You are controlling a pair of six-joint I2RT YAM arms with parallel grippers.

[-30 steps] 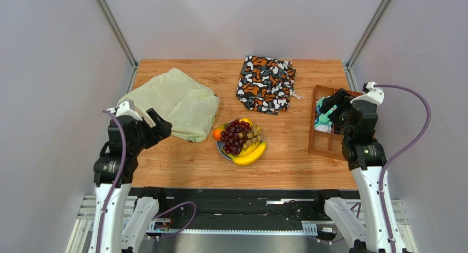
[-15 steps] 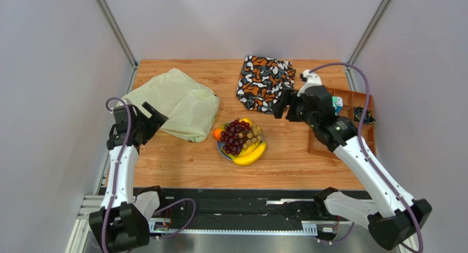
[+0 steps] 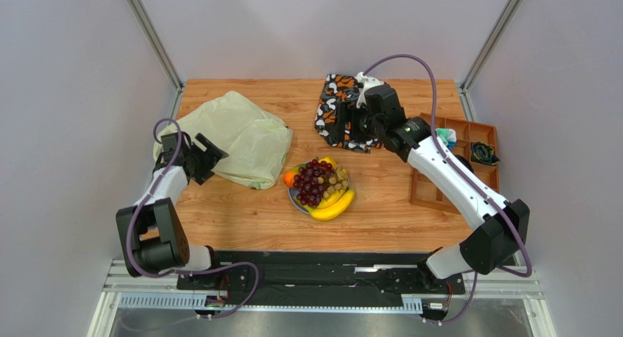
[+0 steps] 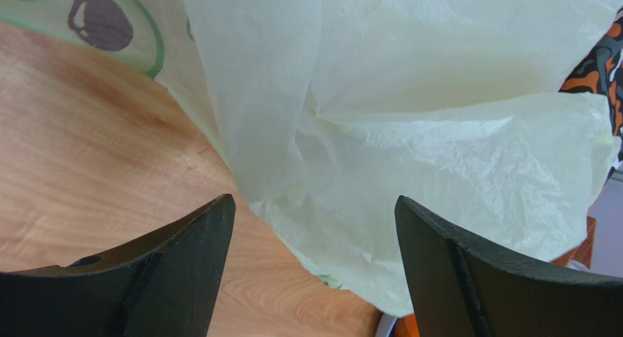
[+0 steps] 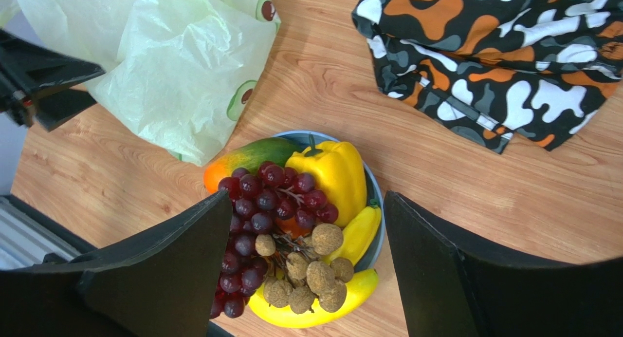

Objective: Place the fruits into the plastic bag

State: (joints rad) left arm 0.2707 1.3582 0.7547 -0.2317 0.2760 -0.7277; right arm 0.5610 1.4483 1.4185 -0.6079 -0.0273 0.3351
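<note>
The fruits [image 3: 319,185] lie heaped on a round blue plate [image 3: 294,200] mid-table: dark purple grapes [image 5: 252,205], a tan bunch [image 5: 311,267], bananas [image 5: 322,308], a red-green mango [image 5: 248,158] and a yellow fruit [image 5: 329,173]. The pale yellow-green plastic bag [image 3: 234,136] lies flat to their left, also showing in the left wrist view [image 4: 439,154]. My left gripper [image 3: 213,156] is open and empty at the bag's near-left edge, low over the table [image 4: 314,200]. My right gripper [image 3: 348,124] is open and empty, up above the plate's far side [image 5: 307,194].
The orange-black-white patterned cloth bag [image 3: 355,110] lies at the back, under my right wrist, and shows in the right wrist view [image 5: 504,52]. A brown wooden compartment tray [image 3: 439,191] with small items stands at the right edge. Grey walls close in both sides.
My right arm has swung from over the wooden tray leftward to above the cloth bag. My left arm has stretched out and dropped low toward the plastic bag's edge.
</note>
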